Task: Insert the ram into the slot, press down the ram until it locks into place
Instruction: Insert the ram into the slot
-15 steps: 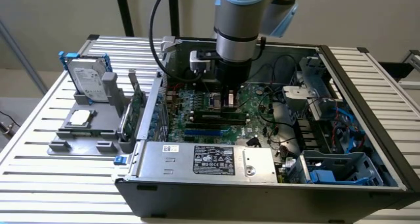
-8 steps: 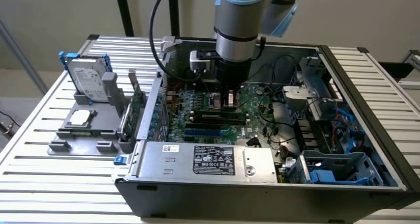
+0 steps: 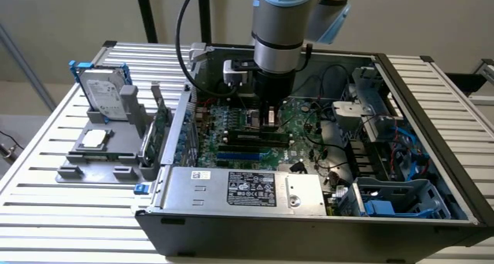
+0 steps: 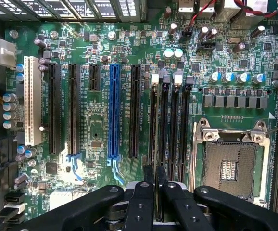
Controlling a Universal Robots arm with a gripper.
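My gripper (image 3: pixel 270 122) reaches down into the open computer case, onto the black memory sockets (image 4: pixel 174 130). In the wrist view its two fingers (image 4: pixel 147 192) stand almost together, with a thin dark edge between them. That gap lines up with the slot (image 4: pixel 154 125), the socket nearest the longer black card slots. In the exterior view the ram (image 3: pixel 258 136) shows as a long dark stick with green along it. It lies along the sockets right under the fingertips. How deep it sits and whether the end clips are closed cannot be told.
Beside the sockets are a blue slot (image 4: pixel 113 110) and the square silver processor socket (image 4: pixel 229 166). A grey fixture (image 3: pixel 92 160) outside the case holds a hard drive (image 3: pixel 104 96) and an upright green card (image 3: pixel 159 128). The power supply (image 3: pixel 239 186) and cables (image 3: pixel 401 142) crowd the case.
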